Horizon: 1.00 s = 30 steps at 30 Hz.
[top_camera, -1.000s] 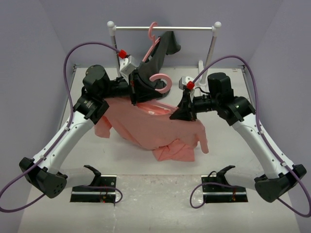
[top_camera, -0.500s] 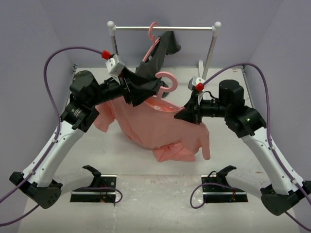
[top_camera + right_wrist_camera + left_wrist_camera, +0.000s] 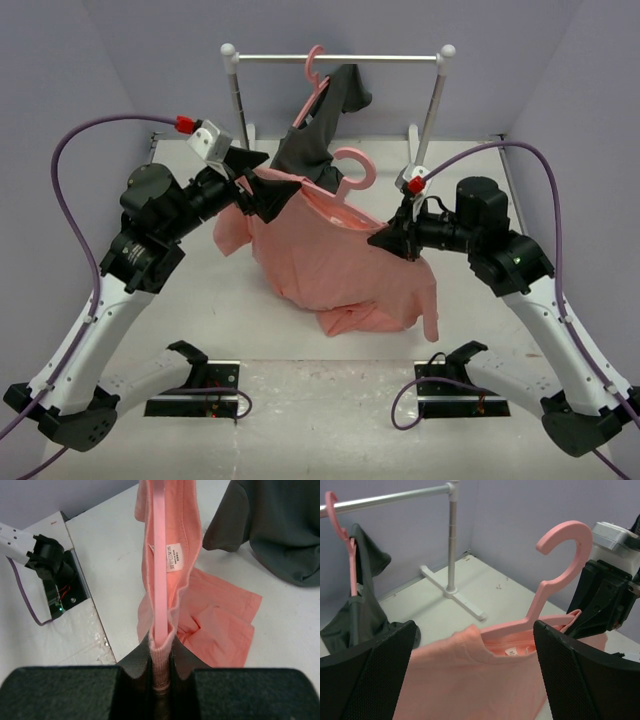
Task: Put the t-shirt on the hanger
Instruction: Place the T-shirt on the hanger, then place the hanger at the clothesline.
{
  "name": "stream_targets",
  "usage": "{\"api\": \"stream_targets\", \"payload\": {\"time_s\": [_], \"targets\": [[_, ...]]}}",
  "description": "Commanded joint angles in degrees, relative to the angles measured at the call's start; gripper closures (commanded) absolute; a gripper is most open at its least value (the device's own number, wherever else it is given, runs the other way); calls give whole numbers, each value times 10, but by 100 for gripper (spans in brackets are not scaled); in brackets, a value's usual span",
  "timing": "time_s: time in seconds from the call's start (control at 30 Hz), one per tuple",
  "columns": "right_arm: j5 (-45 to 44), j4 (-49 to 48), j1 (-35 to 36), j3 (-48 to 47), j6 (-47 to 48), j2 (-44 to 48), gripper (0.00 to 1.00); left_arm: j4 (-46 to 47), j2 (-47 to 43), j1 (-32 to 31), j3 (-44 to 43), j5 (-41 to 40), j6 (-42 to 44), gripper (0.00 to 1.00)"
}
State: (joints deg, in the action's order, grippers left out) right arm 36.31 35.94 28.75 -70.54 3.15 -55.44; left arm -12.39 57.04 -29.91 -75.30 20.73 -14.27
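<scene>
The t-shirt [image 3: 330, 265] is sagging in the middle of the bench [image 3: 320, 400], its lower part bunching on the surface and its top hanging raised between the arms. The right pincer [image 3: 160, 665] is squeezing tight on one arm of the hanger [image 3: 160, 580] together with the collar cloth around it. The hanger is lying inside the neck opening, beside the label, with its hook sticking up above the collar. The left pincer [image 3: 475, 625] is standing spread wide, with the shirt's other shoulder lying between its fingers [image 3: 370, 670]. Behind them a grey garment [image 3: 320, 125] is hanging on a second hanger [image 3: 312, 70] from the rack [image 3: 340, 58] at the far wall.
</scene>
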Motion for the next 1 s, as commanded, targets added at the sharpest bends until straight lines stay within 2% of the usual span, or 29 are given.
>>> {"api": "stream_targets", "payload": {"time_s": [0.0,0.17,0.2,0.23,0.37,0.5,0.53,0.57,0.63,0.73,0.9,0.97], "targets": [[-39,-37,-8,-3,-24,16,100,-30,-26,2,17,-98,21,0],[-85,-37,-24,4,-47,46,100,-75,-57,3,11,-205,14,0],[-107,-35,-34,4,-59,53,100,-84,-66,3,11,-261,14,0],[-108,-33,-34,4,-60,63,100,-95,-67,3,11,-264,14,0],[-72,-8,-85,-17,-70,131,100,-155,-150,2,31,-394,29,0],[-135,-2,-94,-66,-89,170,100,-180,-219,3,88,-505,26,0],[-174,3,-94,-87,-94,170,100,-185,-229,2,116,-511,22,0],[-178,9,-94,-101,-98,164,100,-188,-238,2,118,-516,21,0],[-294,29,-95,-134,-112,127,100,-188,-267,3,183,-519,17,0],[-390,41,-98,-152,-111,73,100,-163,-283,3,263,-516,13,0],[-396,52,-102,-154,-147,-40,100,-109,-299,3,377,-524,-31,0],[-382,35,-102,-132,-178,-79,100,-86,-306,7,399,-487,-25,0]]}}
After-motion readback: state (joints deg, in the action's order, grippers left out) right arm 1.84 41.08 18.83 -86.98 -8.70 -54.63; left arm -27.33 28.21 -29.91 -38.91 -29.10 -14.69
